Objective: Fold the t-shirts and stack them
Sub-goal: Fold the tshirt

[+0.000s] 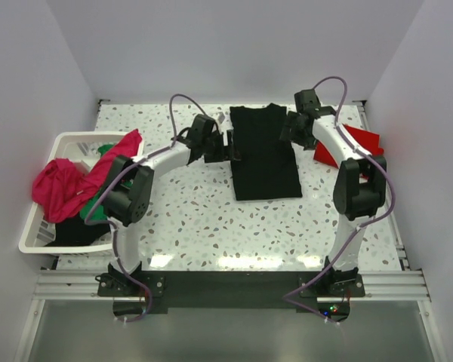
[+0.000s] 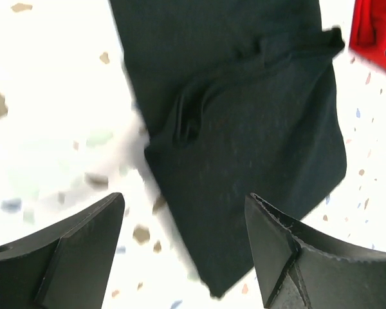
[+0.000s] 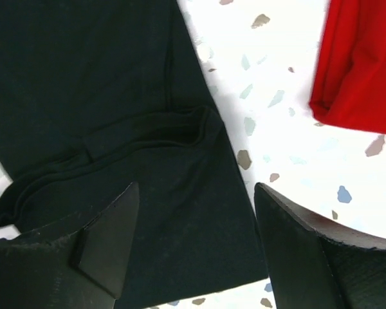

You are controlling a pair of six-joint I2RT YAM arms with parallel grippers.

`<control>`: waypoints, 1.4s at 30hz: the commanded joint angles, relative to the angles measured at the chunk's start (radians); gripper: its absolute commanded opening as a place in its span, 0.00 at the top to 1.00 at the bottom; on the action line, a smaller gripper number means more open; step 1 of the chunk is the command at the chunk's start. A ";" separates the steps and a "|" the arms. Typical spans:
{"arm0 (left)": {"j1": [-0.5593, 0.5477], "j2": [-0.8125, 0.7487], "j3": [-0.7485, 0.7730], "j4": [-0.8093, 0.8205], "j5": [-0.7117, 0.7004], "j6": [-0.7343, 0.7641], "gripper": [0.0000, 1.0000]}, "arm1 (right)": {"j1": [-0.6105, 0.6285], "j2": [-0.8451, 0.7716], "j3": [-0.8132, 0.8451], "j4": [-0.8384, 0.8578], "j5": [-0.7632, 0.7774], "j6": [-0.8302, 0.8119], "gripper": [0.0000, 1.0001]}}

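Observation:
A large black t-shirt [image 1: 263, 152] lies folded into a long strip on the middle of the table. It also shows in the left wrist view [image 2: 244, 129] and the right wrist view [image 3: 116, 129]. My left gripper [image 1: 228, 147] is open and empty at the strip's left edge about halfway along. My right gripper [image 1: 288, 125] is open and empty over the strip's right edge, about halfway along. A red t-shirt [image 1: 355, 143] lies at the right, behind my right arm, and shows in the right wrist view [image 3: 363, 71]. A magenta-pink t-shirt [image 1: 68, 181] and a green one [image 1: 98, 210] hang from the basket.
A white slatted laundry basket [image 1: 41, 226] stands at the table's left edge with dark cloth inside. White walls close in the back and both sides. The speckled tabletop [image 1: 211, 226] runs from the black strip to the arm bases.

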 commanded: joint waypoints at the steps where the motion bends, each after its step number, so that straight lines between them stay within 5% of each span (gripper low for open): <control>1: -0.002 -0.142 -0.098 0.047 -0.009 0.003 0.20 | -0.015 -0.121 -0.054 0.017 -0.093 -0.037 0.25; 8: -0.082 -0.230 -0.294 0.148 0.053 -0.053 0.24 | -0.021 -0.251 -0.304 0.075 -0.177 -0.049 0.29; 13: -0.106 -0.236 -0.392 0.229 0.100 -0.122 0.32 | -0.067 -0.308 -0.439 0.076 -0.211 -0.064 0.48; 42: -0.165 -0.205 -0.311 0.056 -0.015 -0.171 0.39 | -0.133 -0.216 -0.617 0.134 -0.343 -0.133 0.63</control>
